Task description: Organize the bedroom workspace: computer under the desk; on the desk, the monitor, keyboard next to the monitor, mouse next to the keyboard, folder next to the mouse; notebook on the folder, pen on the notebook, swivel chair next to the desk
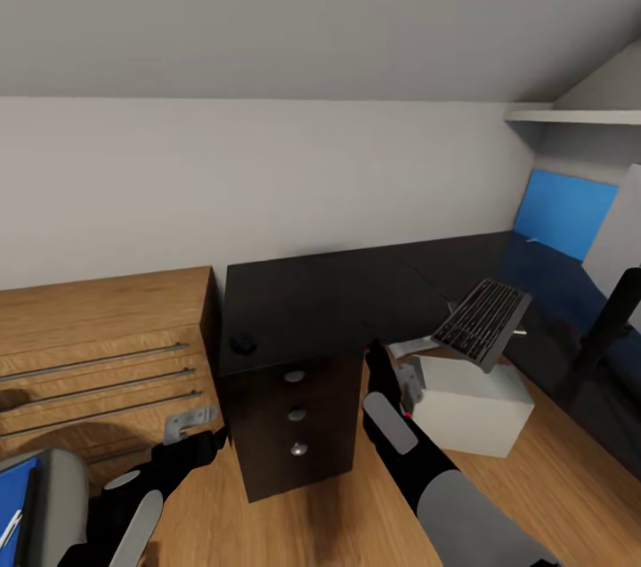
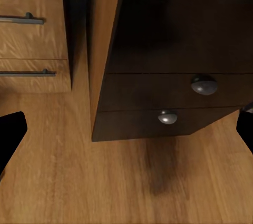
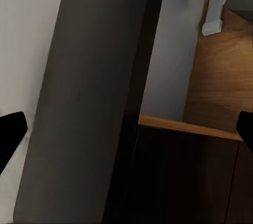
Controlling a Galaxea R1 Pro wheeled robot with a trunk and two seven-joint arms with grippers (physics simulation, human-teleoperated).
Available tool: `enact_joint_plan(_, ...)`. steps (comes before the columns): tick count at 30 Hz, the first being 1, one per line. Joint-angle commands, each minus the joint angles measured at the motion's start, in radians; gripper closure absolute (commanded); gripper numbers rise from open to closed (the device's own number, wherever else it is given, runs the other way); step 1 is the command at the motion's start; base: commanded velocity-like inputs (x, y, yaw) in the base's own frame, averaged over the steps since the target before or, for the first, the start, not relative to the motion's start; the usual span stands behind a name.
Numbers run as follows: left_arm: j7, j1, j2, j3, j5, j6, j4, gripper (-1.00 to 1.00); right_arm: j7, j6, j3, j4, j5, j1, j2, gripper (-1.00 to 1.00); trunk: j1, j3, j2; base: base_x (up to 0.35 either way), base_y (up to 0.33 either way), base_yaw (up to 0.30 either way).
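Nearest the camera, at the lower left of the head view, sits the swivel chair (image 1: 53, 505) with the blue folder (image 1: 16, 496) on its seat. Just right of it the left gripper (image 1: 191, 425) is spread wide with nothing between its fingers; in the left wrist view its dark fingertips (image 2: 11, 134) sit at the two side edges, well apart, over bare wood floor (image 2: 79, 182).

Behind it, at middle left, is one light oak cabinet (image 1: 98, 344) with long bar handles. At centre stands one glossy black desk (image 1: 329, 295), with one drawer unit carrying three round silver knobs (image 1: 295, 376). One small dark mouse (image 1: 242, 342) lies on the desktop near its left front edge, above the left gripper in the frame.

The right gripper (image 1: 405, 384) is at lower centre, beside the drawer unit; its fingers are also parted and empty. Just right of it, one pale computer (image 1: 472, 402) stands on the floor, and one keyboard (image 1: 481, 322) lies tilted above it. The grey wall slopes overhead, with a blue panel (image 1: 565, 211) at the right.
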Motion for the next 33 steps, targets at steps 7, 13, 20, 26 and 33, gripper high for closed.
enact_joint_plan(7,0.01,-0.001,0.001,-0.002,0.01,0.002,-0.001,-1.0,0.094,-0.006,-0.002,0.0,-0.076,-0.001,0.0,-1.0,0.027,-0.023,-0.05,0.0,0.0,-0.029)
enact_joint_plan(13,0.01,-0.001,0.001,-0.002,0.01,0.002,-0.001,-1.0,0.124,-0.01,-0.003,0.0,-0.107,-0.001,0.0,-1.0,0.05,-0.042,-0.092,0.0,0.0,-0.198)
enact_joint_plan(20,0.01,-0.001,0.001,-0.002,0.01,0.002,-0.001,-1.0,0.129,-0.023,-0.007,0.0,-0.112,-0.001,0.0,-1.0,0.077,-0.064,-0.141,0.0,0.0,-0.25)
enact_joint_plan(26,0.01,-0.001,0.001,-0.002,0.01,0.002,-0.001,-1.0,0.13,-0.041,-0.01,0.0,-0.113,-0.001,0.0,-1.0,0.1,-0.083,-0.183,0.0,0.0,-0.259)
enact_joint_plan(33,0.01,-0.001,0.001,-0.002,0.01,0.002,-0.001,-1.0,0.13,-0.047,-0.022,0.0,-0.113,-0.001,0.0,-1.0,0.127,-0.105,-0.232,0.0,0.0,-0.26)
